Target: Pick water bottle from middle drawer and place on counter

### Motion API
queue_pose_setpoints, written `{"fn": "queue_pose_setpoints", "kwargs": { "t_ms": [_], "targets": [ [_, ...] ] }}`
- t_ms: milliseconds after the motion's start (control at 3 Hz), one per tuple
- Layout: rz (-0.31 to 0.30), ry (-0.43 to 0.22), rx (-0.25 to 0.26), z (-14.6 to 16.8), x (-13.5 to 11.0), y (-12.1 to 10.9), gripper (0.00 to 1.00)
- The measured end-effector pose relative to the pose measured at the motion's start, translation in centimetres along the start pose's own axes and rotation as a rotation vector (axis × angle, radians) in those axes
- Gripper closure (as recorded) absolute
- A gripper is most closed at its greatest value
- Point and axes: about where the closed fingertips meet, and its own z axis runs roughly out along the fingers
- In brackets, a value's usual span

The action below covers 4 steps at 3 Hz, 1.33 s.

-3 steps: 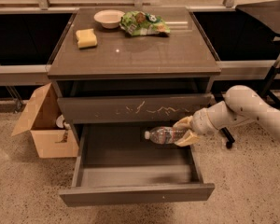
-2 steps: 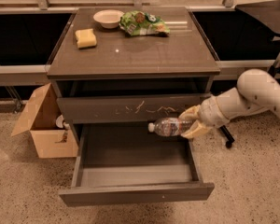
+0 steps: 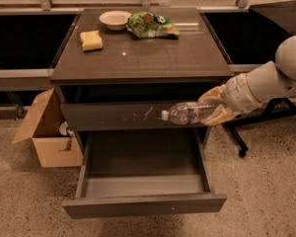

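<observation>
My gripper (image 3: 210,110) is shut on the water bottle (image 3: 185,113), a small clear bottle with a white cap. It holds the bottle lying sideways, cap pointing left, in the air in front of the scratched upper drawer front (image 3: 133,115). The bottle is above the right side of the open middle drawer (image 3: 143,205), whose light grey floor shows nothing on it. The glossy counter (image 3: 153,53) lies above and to the left of the gripper.
On the counter sit a white bowl (image 3: 114,19), a green snack bag (image 3: 152,24) and a yellow sponge (image 3: 91,40). An open cardboard box (image 3: 47,134) stands on the floor left of the cabinet. A black chair base (image 3: 259,122) is to the right.
My gripper has risen with the water bottle, from just above the open drawer up to the level of the scratched drawer front, and shifted slightly right.
</observation>
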Motion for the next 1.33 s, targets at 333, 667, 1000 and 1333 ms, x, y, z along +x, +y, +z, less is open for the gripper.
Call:
{"fn": "queue_pose_setpoints", "kwargs": {
  "t_ms": [333,667,1000,1333],
  "targets": [
    [0.0,0.0,0.0,0.0,0.0,0.0,1.0],
    [-0.041,-0.02,0.059,-2.5,-1.7,-3.0,1.0],
    [-0.108,-0.042,0.163,-6.1,-4.1,-9.2,1.0],
    [-0.139,-0.078,0.241,-7.9,-5.5,-13.6,1.0]
  ]
}}
